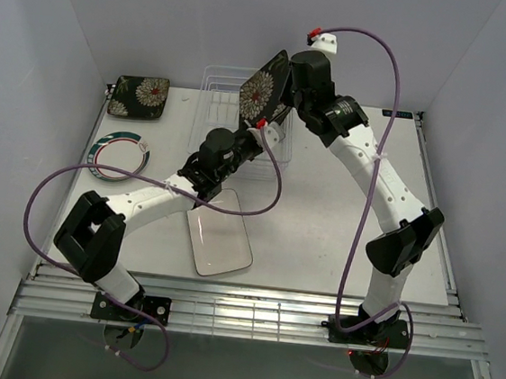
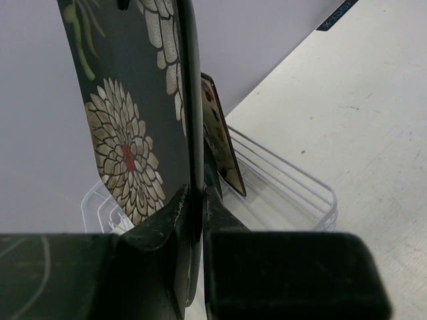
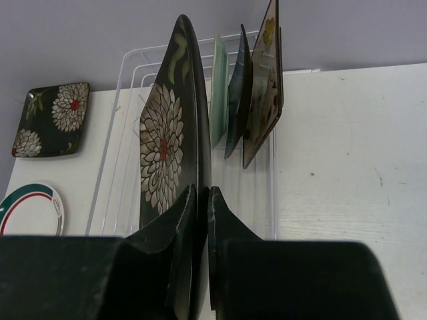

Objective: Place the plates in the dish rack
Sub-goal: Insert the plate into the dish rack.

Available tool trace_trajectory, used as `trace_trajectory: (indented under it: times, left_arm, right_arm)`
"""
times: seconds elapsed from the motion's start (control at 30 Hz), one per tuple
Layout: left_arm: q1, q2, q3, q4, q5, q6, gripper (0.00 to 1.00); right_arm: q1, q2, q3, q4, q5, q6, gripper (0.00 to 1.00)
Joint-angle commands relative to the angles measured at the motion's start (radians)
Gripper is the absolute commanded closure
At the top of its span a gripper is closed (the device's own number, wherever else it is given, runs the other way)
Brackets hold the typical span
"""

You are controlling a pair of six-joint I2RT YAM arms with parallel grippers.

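Right gripper (image 3: 201, 193) and left gripper (image 2: 195, 195) both clamp the rim of a dark square floral plate (image 3: 163, 147), held upright just above the white wire dish rack (image 3: 107, 143). White tabletop (image 3: 347, 167) below, grey walls (image 3: 100, 33) around.

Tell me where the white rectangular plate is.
Top view: the rectangular plate lies flat on the table, left of centre near the front edge, its far end under the left arm.
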Motion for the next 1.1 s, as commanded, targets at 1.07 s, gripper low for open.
trace_trajectory:
  times: [1.07]
  left_arm:
    - [0.360, 0.427, 0.243, 0.389, 0.571, -0.368, 1.00]
  right_arm:
    - [0.080, 0.248, -0.057, 0.722, 0.176, -0.216, 0.92]
